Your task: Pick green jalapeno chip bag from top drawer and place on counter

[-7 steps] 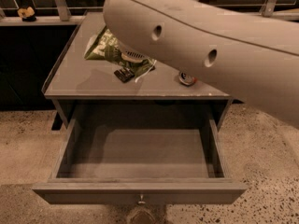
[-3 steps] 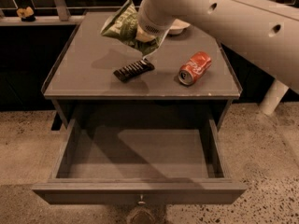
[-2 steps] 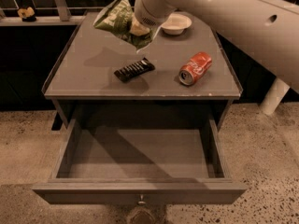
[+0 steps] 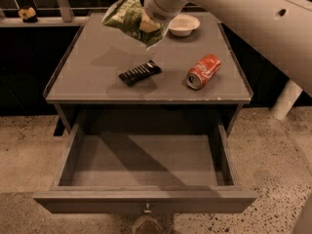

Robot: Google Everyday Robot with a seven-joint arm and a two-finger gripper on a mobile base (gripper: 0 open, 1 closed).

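The green jalapeno chip bag hangs in the air above the back left of the counter, casting a shadow on it. My gripper is shut on the bag's right end; my white arm comes in from the upper right. The top drawer stands pulled out below the counter and holds nothing; its small round knob shows on the front panel.
A flat black candy bar wrapper lies mid-counter. A red soda can lies on its side to the right. A small white bowl sits at the back. A white post stands on the speckled floor at right.
My gripper has carried the chip bag back over the counter. The arm has swung away, uncovering the wrapper, the can and the bowl.
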